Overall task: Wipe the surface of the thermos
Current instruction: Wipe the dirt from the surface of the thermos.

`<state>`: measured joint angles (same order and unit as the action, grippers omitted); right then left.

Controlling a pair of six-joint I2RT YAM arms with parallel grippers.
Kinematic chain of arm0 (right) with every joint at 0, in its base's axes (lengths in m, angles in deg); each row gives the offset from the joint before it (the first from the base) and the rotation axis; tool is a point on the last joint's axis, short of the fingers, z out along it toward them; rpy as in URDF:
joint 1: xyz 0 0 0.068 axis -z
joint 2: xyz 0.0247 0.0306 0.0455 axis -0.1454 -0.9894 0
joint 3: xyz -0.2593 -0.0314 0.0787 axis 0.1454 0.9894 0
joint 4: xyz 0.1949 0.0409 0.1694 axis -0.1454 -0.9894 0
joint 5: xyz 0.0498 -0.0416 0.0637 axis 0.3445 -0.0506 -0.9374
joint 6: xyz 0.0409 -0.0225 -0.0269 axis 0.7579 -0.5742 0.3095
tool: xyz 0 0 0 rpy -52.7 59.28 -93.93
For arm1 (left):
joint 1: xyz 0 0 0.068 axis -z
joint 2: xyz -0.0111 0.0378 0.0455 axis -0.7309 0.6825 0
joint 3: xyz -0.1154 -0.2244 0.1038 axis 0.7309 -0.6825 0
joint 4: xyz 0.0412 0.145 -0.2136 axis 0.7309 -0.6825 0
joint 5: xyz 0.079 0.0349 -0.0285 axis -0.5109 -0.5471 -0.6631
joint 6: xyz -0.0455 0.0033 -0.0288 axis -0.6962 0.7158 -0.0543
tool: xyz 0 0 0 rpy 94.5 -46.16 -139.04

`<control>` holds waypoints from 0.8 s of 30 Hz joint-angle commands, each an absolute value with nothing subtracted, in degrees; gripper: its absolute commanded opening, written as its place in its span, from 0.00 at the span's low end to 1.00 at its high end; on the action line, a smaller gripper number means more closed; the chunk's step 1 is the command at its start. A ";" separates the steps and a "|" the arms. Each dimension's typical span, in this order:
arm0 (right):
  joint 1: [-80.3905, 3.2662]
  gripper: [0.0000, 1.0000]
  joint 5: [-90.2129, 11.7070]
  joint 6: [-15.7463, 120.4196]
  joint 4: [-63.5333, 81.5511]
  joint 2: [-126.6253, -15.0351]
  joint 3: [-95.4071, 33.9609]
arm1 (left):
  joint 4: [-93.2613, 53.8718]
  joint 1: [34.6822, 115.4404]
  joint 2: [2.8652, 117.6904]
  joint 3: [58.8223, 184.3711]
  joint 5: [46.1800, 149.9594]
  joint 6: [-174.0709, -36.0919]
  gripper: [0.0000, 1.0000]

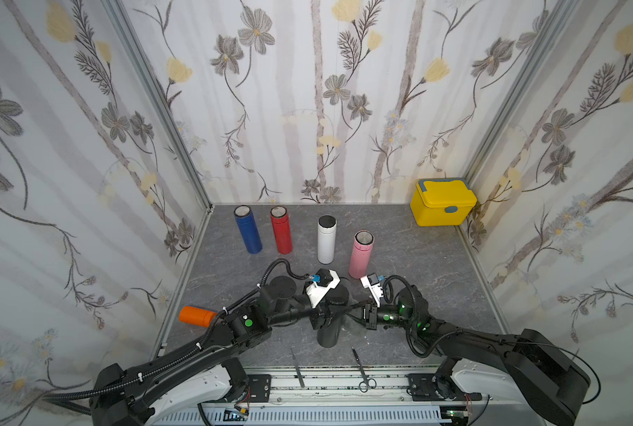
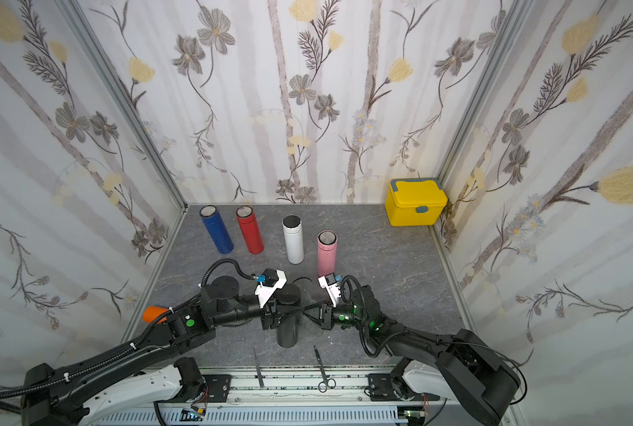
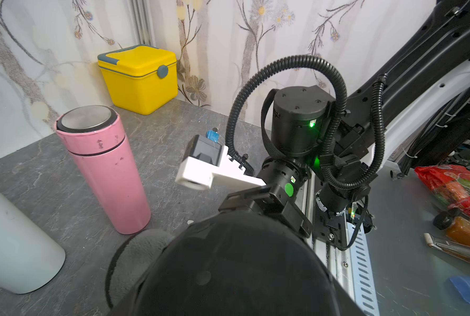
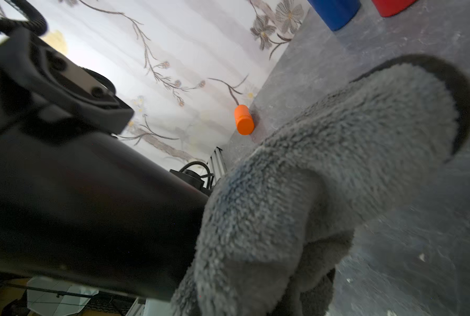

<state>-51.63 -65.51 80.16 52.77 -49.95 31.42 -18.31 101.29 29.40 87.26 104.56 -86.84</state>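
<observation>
Looking at both arms reaching in low from the near edge, elbows out, wrists turned toward each other to meet mid-table. Got the left gripper (image 1: 323, 318) clamped sideways round the black thermos (image 1: 327, 333), upright right between its fingers. Got the right gripper (image 1: 361, 313) pinched tight on a fluffy gray cloth (image 4: 324, 177), bunched against the thermos side facing those fingers.

All on a gray marble-look tabletop (image 1: 418, 250), boxed in by floral wallpaper (image 1: 307, 92) on three sides. Beyond the fingers, a row of blue thermos (image 1: 248, 232), red thermos (image 1: 281, 232), white thermos (image 1: 326, 241) and pink thermos (image 1: 360, 256), pink nearest the right fingers. Way past those in the far corner, a yellow box (image 1: 442, 204). Off beside the left arm, an orange bottle (image 1: 196, 315) lying flat by the wall. Back behind the fingers at the near edge, tweezers (image 1: 297, 369) and scissors (image 1: 362, 370).
</observation>
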 commanded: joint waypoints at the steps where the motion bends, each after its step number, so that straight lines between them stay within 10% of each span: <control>1: -51.70 0.00 -61.90 74.78 41.91 -47.93 31.24 | -12.01 100.99 29.91 88.06 101.19 -85.26 0.00; 12: -52.09 0.00 -38.31 75.51 11.04 -22.83 19.44 | -2.46 101.03 30.88 80.37 84.90 -86.40 0.00; 24: -58.91 0.00 -42.19 71.29 20.33 -32.13 2.98 | 7.07 101.02 29.68 71.26 81.51 -90.42 0.07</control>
